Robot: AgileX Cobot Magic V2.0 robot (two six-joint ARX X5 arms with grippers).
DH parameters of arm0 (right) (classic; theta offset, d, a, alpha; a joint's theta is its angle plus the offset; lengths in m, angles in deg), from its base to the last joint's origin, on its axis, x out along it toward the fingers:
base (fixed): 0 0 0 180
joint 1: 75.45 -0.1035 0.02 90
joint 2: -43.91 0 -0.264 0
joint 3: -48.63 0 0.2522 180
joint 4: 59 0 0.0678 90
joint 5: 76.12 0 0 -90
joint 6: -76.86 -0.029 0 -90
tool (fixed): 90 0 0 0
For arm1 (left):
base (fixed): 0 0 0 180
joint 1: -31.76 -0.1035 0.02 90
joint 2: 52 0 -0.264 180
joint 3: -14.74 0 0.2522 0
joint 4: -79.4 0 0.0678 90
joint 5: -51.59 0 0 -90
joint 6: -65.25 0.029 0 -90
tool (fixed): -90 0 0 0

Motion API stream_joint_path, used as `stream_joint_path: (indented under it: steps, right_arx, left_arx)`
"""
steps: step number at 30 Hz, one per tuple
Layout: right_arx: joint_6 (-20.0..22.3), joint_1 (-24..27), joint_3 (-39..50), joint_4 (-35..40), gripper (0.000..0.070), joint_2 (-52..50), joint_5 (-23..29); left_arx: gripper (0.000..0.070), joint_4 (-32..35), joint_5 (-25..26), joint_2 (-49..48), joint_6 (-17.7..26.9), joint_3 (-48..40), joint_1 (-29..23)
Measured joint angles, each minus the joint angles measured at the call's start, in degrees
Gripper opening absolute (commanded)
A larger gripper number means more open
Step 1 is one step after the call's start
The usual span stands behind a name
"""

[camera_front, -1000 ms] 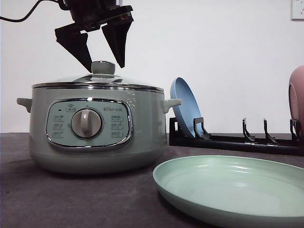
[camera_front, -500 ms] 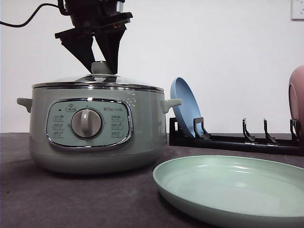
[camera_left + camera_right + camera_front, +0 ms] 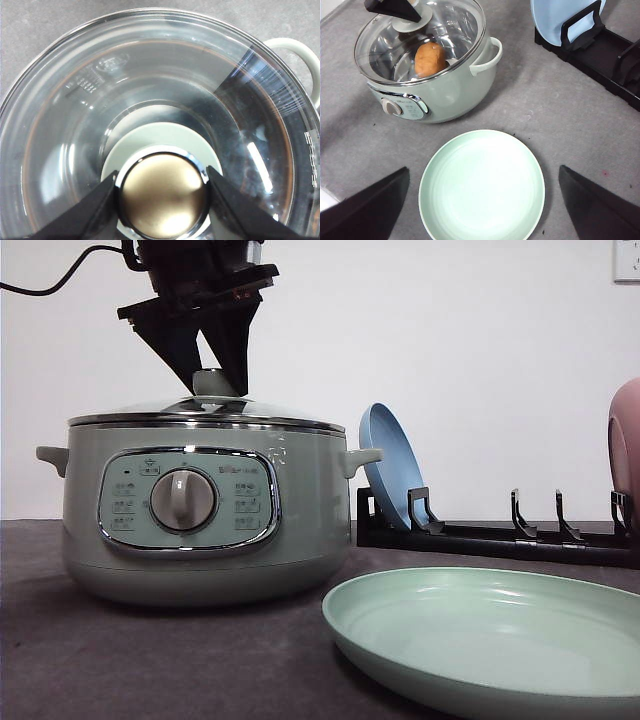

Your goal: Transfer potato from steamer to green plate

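The steamer (image 3: 205,520) stands at the table's left with its glass lid (image 3: 165,90) on. My left gripper (image 3: 215,380) comes down from above and is shut on the lid knob (image 3: 162,192), one black finger (image 3: 92,212) pressing each side. Through the lid the orange-brown potato (image 3: 430,58) lies inside the steamer (image 3: 445,95). The green plate (image 3: 480,640) sits bare on the table in front and to the right of the steamer. My right gripper (image 3: 483,169) hovers high above the green plate (image 3: 481,186), open wide with nothing in it.
A black dish rack (image 3: 500,535) runs along the back right, holding an upright blue plate (image 3: 390,475) and, at the right edge, a pink plate (image 3: 625,450). The steamer's side handle (image 3: 362,458) points toward the rack. Grey tabletop (image 3: 560,115) lies between steamer, plate and rack.
The left gripper's fingers, spread apart above the knob a second ago, came down and shut on it. Since half a second ago hardly anything has moved.
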Motion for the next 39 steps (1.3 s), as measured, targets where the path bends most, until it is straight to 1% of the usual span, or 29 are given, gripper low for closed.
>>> stream_joint_path:
  steps: [6,13,20,25,33,39]
  right_arx:
    - [0.14,0.00,0.00,0.08,0.0602,0.00,-0.02]
    - [1.12,0.00,0.00,0.08,0.0602,0.00,0.00]
    - [1.27,0.00,0.00,0.08,0.0602,0.00,0.00]
    - [1.22,0.00,0.00,0.08,0.0602,0.00,0.00]
    - [1.05,0.00,0.00,0.09,0.0602,0.00,0.00]
    - [1.05,0.00,0.00,0.11,0.0602,0.00,0.00]
  left_arx:
    - [0.0000,-2.05,0.12,1.03,-0.23,2.63,0.00]
    - [0.0000,-5.81,0.17,1.57,-0.87,10.83,0.02]
    - [0.0000,-9.16,0.15,1.57,-0.90,15.16,0.02]
    - [0.0000,-9.63,0.15,1.57,-0.92,18.59,0.02]
    - [0.0000,-11.20,0.18,1.57,-0.92,21.64,-0.30]
    - [0.0000,-11.86,0.33,1.57,-0.68,22.15,-2.63]
